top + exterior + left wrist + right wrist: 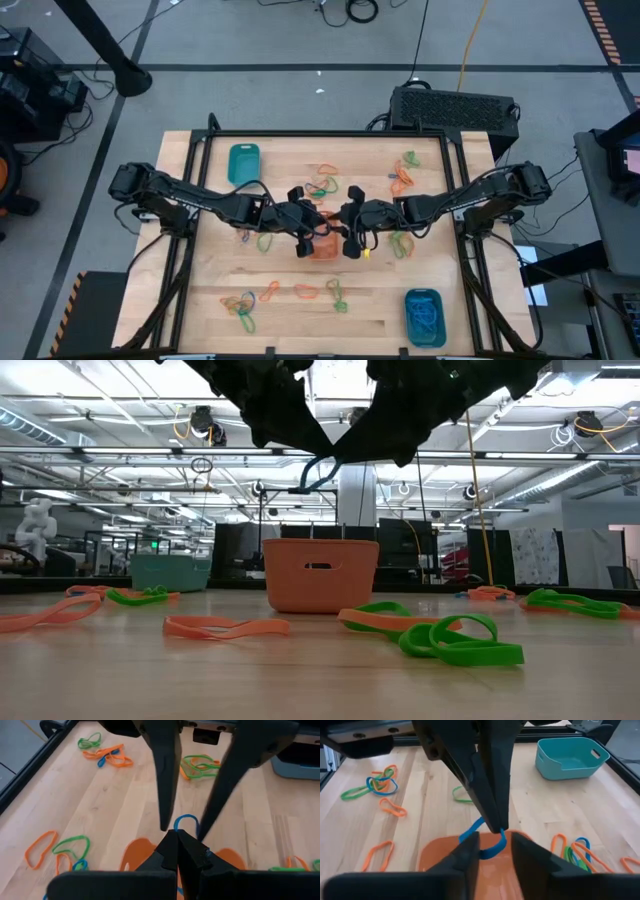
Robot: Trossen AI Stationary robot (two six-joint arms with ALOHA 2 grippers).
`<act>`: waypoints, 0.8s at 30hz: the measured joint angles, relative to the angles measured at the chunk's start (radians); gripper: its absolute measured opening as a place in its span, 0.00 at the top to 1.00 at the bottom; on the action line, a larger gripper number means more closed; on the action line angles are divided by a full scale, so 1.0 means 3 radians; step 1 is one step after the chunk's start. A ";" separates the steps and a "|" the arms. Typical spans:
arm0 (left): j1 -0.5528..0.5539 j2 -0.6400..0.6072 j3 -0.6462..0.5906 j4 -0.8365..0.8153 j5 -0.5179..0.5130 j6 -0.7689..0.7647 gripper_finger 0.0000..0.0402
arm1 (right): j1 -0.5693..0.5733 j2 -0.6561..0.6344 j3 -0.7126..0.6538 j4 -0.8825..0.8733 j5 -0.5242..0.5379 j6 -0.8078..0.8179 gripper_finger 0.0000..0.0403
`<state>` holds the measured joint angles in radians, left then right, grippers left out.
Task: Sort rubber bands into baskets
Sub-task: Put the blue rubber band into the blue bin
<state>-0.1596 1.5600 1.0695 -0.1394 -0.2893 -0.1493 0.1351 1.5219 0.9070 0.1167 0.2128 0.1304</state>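
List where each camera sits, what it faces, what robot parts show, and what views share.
High: overhead, straight down; both arms, orange basket.
Low: table height, level across; both arms hang above.
Left wrist: behind the shut left gripper holding the blue band.
Right wrist: behind the right gripper, jaws around the band.
Shared: wrist views both show that band.

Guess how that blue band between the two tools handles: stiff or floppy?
Probably floppy: the thin blue rubber band droops in a loose curl over the orange plastic basket. Likely very light, and stretchy, so it may snap back when released.
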 joint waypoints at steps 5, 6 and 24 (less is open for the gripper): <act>0.0000 0.0000 0.0000 -0.0005 0.0000 0.0140 0.97 | -0.0035 0.0000 0.0000 -0.0025 -0.0027 -0.0040 0.97; -0.0004 0.0000 0.0000 -0.0012 0.0001 0.0182 0.95 | -0.0035 0.0000 0.0000 -0.0032 -0.0021 -0.0061 0.98; -0.0008 -0.0057 0.0000 -0.0380 0.0018 0.0346 0.46 | 0.0102 -0.0229 0.0001 -0.0533 -0.0032 0.0015 1.00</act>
<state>-0.1619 1.5430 1.0695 -0.2534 -0.2840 -0.0456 0.1657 1.4531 0.9073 -0.0431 0.2031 0.1349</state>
